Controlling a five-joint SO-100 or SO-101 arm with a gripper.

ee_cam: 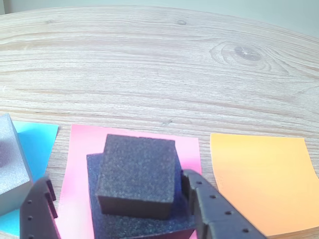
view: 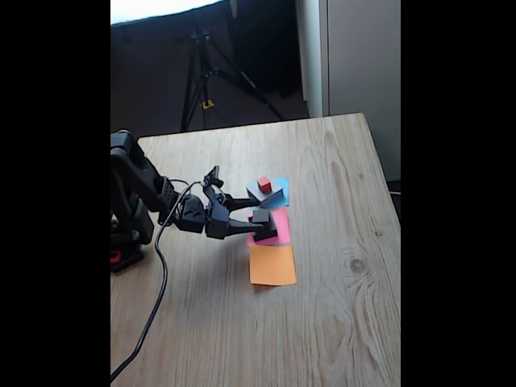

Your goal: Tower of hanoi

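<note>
In the wrist view a small black cube (ee_cam: 137, 174) sits on a wider black slab (ee_cam: 129, 224), which lies on the pink paper square (ee_cam: 79, 149). My gripper (ee_cam: 117, 179) is open and straddles the cube. The right finger (ee_cam: 207, 204) is close against the cube's side, and the left finger (ee_cam: 37, 209) stands well apart from it. In the fixed view the gripper (view: 260, 218) is over the pink square (view: 280, 230), around the black cube (view: 260, 216). Just beyond, a tiny red cube (view: 264, 184) rests on the grey slab (view: 264, 194) on the blue paper (view: 281, 187).
An orange paper square (view: 272, 264) lies on the wooden table (view: 339, 306) next to the pink one, nearer the camera in the fixed view. The arm's base (view: 129, 234) and its cable (view: 157, 298) are at the left. A tripod (view: 201, 72) stands behind the table.
</note>
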